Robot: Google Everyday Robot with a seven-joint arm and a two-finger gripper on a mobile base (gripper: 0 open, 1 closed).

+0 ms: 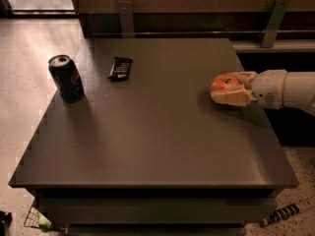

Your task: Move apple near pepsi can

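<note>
The apple is small, round and red-orange with a dark stem, at the right side of the dark table. My gripper reaches in from the right on a white arm; its cream fingers sit on either side of the apple, shut on it. The pepsi can stands upright near the table's left edge, dark with a silver top and a red-and-blue logo, far to the left of the apple.
A flat black wrapped snack bar lies at the back left, right of the can. Two metal posts stand behind the table against a dark wall. Light floor lies to the left; a striped object lies on the floor at lower right.
</note>
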